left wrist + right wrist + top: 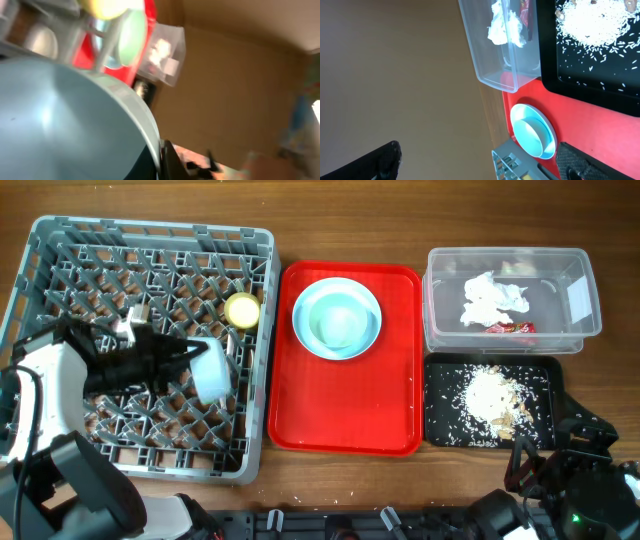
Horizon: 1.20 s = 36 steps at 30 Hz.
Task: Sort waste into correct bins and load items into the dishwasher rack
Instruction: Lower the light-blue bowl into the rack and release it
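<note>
Over the grey dishwasher rack, my left gripper is shut on the rim of a light blue bowl. That bowl fills the lower left of the left wrist view, with my gripper clamped on its edge. A yellow-green cup stands in the rack's right side. A second blue bowl sits in the blue plate on the red tray. My right gripper hangs open and holds nothing, near the table's front right corner.
The clear tub at the back right holds a crumpled napkin and a red foil wrapper. In front of it the black tray carries scattered rice scraps. The right wrist view shows the tub and black tray.
</note>
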Motion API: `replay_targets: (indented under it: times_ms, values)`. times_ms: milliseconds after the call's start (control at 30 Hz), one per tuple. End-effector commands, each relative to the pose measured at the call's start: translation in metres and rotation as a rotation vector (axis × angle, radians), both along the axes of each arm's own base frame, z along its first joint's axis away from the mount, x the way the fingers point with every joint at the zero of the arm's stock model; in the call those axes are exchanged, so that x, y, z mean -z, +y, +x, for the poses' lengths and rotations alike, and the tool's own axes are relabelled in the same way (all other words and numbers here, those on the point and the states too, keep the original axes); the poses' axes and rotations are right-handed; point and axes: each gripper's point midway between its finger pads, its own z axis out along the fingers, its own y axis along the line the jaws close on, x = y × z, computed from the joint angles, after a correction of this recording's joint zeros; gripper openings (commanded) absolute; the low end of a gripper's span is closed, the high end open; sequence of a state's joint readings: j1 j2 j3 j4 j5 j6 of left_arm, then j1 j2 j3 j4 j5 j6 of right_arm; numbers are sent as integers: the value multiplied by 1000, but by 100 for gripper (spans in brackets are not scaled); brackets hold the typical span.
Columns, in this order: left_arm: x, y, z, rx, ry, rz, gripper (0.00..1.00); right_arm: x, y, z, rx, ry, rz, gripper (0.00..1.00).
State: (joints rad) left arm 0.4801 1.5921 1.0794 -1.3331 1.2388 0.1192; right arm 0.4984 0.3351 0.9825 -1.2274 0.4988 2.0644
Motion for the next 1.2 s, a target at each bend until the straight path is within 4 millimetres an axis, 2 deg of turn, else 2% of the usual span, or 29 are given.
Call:
replay_targets:
  times_ms: [0, 67, 167, 333, 500, 633, 733, 900, 1033, 1167]
  values:
    - [-41, -8, 7, -64, -110, -240, 4, 0, -3, -1, 16, -10, 3, 100]
    - [-38, -13, 2, -46, -68, -232, 4, 0, -3, -1, 16, -10, 3, 100]
    - [-33, -22, -3, 1, -101, -200, 4, 0, -3, -1, 16, -10, 3, 100]
    - [5, -22, -10, 33, -119, -110, 4, 0, -3, -1, 16, -10, 3, 100]
    - [43, -3, -1, -41, -21, -35, 4, 0, -3, -1, 16, -10, 3, 100]
    - [46, 15, 3, -98, -24, -14, 7, 0, -3, -1, 16, -10, 3, 100]
    - [63, 24, -2, -100, 24, 75, 15, 0, -3, -1, 16, -10, 3, 100]
    - [70, 25, -7, -91, 60, 111, 25, 0, -3, -1, 16, -10, 3, 99]
    - [79, 26, -21, -69, 147, 166, 37, 0, -3, -1, 16, -10, 3, 100]
    - [72, 30, -26, -87, 148, 192, 39, 0, -3, -1, 16, -10, 3, 100]
